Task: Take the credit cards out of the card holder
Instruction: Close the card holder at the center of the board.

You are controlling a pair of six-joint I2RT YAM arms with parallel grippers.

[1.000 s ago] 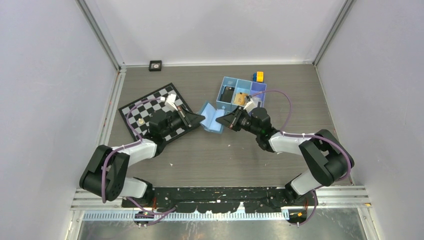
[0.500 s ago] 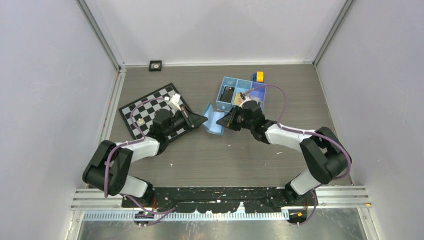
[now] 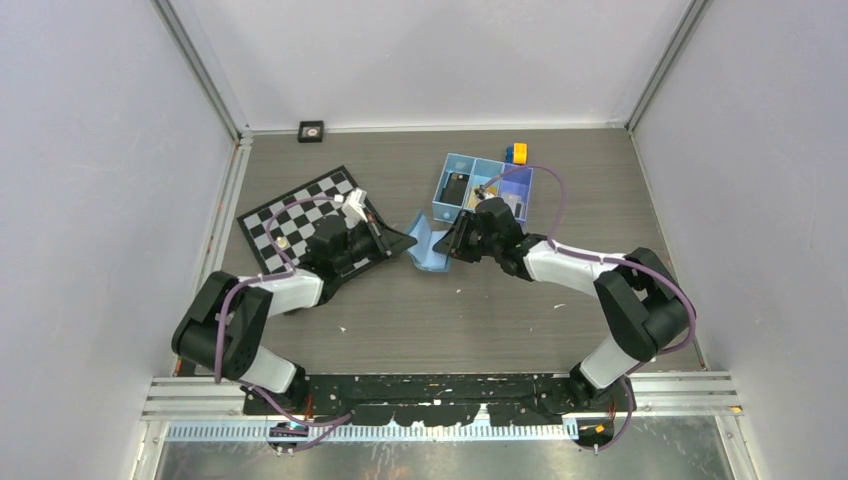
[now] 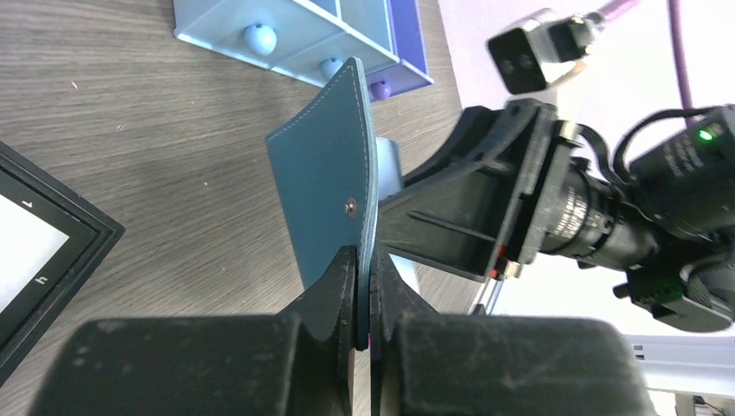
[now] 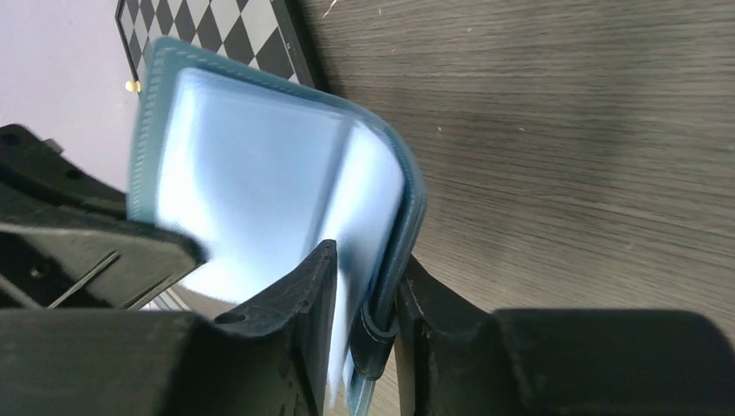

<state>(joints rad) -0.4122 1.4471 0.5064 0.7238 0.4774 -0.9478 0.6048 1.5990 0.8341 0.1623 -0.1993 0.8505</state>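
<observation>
**Holder** (image 3: 428,250): light-blue, between the two grippers and near the tray (image 3: 487,168), its panels spread part open.
**Left gripper** (image 4: 362,299): jaws pinched tight on the edge of one panel.
**Right gripper** (image 5: 364,321): jaws narrowly parted astride the other panel, apparently not clamping it.
**Cards:** none discernible in the pockets, as the close view is blurred.
**Hazard:** one pinch alone carries the holder. A tug from the right could twist it free or fold it shut, or the jaws could catch pocket lining instead of a card.

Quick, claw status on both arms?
Left claw: closed, pinching one panel of the card holder.
Right claw: partly open, astride the other panel.
</observation>
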